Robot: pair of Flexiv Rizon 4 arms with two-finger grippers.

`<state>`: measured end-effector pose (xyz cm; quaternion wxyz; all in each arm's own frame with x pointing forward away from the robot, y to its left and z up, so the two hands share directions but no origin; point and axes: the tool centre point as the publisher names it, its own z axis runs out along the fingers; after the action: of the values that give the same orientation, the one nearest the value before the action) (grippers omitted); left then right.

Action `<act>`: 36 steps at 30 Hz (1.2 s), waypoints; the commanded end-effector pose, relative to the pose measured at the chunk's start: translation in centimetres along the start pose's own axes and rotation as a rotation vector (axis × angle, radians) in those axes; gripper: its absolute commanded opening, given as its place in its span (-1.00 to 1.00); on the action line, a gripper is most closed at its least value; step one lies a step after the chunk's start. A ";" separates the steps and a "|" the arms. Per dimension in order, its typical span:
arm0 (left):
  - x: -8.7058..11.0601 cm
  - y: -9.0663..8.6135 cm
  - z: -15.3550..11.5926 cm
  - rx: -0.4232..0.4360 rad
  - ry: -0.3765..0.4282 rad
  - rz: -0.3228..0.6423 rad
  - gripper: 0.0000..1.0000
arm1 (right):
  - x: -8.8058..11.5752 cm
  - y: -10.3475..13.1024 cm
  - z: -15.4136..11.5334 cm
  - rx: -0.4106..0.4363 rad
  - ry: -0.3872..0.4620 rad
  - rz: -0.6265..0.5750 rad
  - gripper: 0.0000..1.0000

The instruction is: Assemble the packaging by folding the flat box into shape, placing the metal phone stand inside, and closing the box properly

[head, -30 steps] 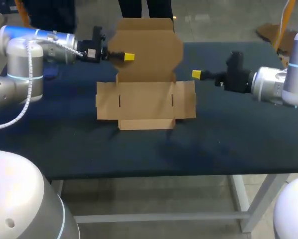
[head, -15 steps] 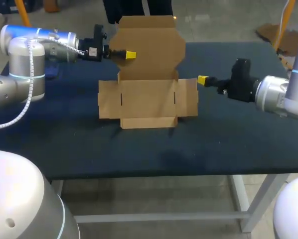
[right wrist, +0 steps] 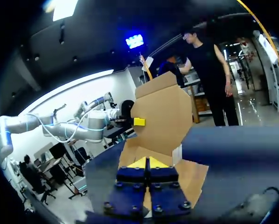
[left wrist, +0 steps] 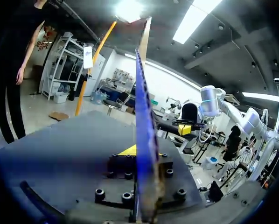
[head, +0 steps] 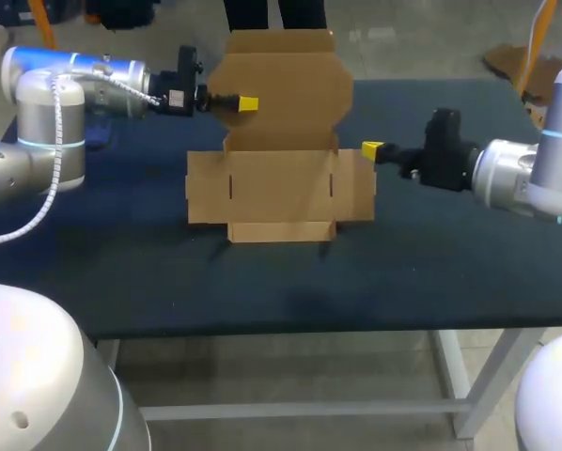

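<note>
A brown cardboard box (head: 281, 193) lies unfolded on the dark table, its base and side flaps flat. Its large lid panel (head: 286, 89) stands upright at the back. My left gripper (head: 247, 103) is shut on the left edge of that panel. In the left wrist view the cardboard (left wrist: 143, 93) runs edge-on between the fingers. My right gripper (head: 371, 149) is shut and holds nothing, its yellow tips at the top corner of the box's right flap (head: 359, 183). In the right wrist view the gripper (right wrist: 149, 163) points at the box (right wrist: 163, 112) just ahead.
The dark table (head: 431, 254) stretches in front of the box and to both sides of it. Its front edge runs across the lower part of the head view.
My right gripper has moved left to the right flap's corner. The box and raised lid have shifted slightly right with my left gripper.
</note>
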<state>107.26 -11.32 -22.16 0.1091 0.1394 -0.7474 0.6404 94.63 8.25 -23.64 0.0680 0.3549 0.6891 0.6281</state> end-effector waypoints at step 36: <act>4.4 -1.5 2.2 0.007 -0.042 0.073 -1.00 | 4.3 -11.1 -0.1 -0.020 -0.156 -0.146 -1.00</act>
<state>104.24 -13.93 -19.66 0.0734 0.1236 -0.7518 0.6435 87.12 10.28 -31.63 0.1580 0.3499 0.7104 0.5898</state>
